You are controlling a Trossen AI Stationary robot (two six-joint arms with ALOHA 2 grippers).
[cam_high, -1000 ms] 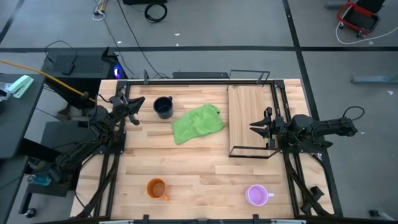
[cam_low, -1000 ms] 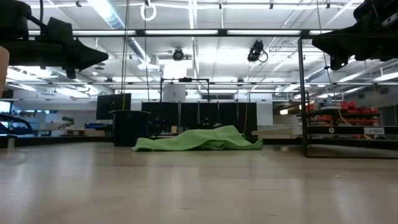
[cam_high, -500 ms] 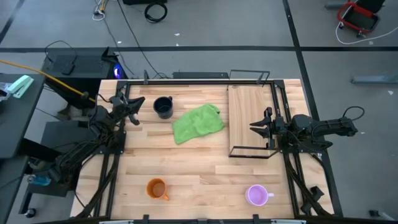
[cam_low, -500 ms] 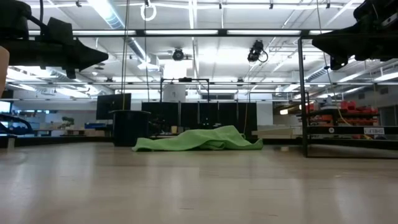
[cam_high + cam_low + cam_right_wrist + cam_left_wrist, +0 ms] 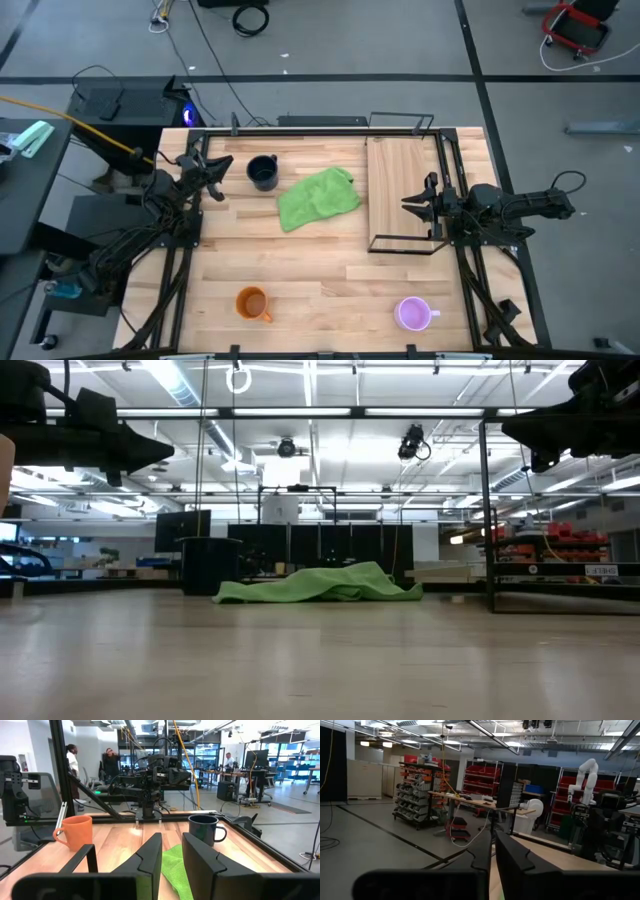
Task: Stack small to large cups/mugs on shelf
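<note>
The dark navy mug (image 5: 262,172) stands upright at the far left of the table, the orange mug (image 5: 251,302) at the near left, and the pale purple mug (image 5: 412,314) at the near right. The shelf (image 5: 402,190), a light board in a black wire frame, lies at the far right. My left gripper (image 5: 222,172) hovers shut, just left of the navy mug. My right gripper (image 5: 408,205) hovers over the shelf's near part, open by a narrow gap and empty. The right wrist view shows the orange mug (image 5: 75,833) and the navy mug (image 5: 205,829); the purple mug is out of that view.
A crumpled green cloth (image 5: 317,197) lies between the navy mug and the shelf, and shows in the low view (image 5: 320,585). The shelf's black wire posts (image 5: 488,510) stand up at the right. People stand in the room beyond the table (image 5: 72,755).
</note>
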